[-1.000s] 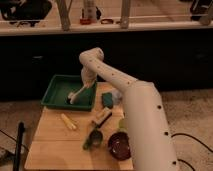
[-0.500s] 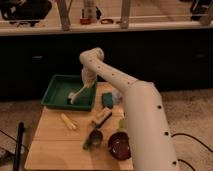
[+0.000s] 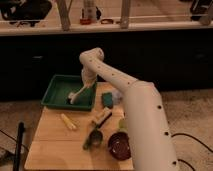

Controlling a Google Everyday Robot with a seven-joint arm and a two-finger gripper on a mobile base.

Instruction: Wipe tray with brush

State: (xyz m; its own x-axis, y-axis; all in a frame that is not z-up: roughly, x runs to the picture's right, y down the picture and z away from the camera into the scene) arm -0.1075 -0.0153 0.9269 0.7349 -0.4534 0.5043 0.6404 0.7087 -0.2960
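Gripper [image 3: 85, 88] over tray [image 3: 55, 82] at far-left corner of table [image 3: 55, 145]. Brush [image 3: 75, 96] slants down inside tray, head apparently on its floor. Grip state: closed on brush handle. Risk: hard push drags tray toward left edge, or brush slips.

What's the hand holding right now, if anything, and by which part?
The hand, over the tray, holds the brush by the upper end of its pale handle. The brush's other end points down into the tray.
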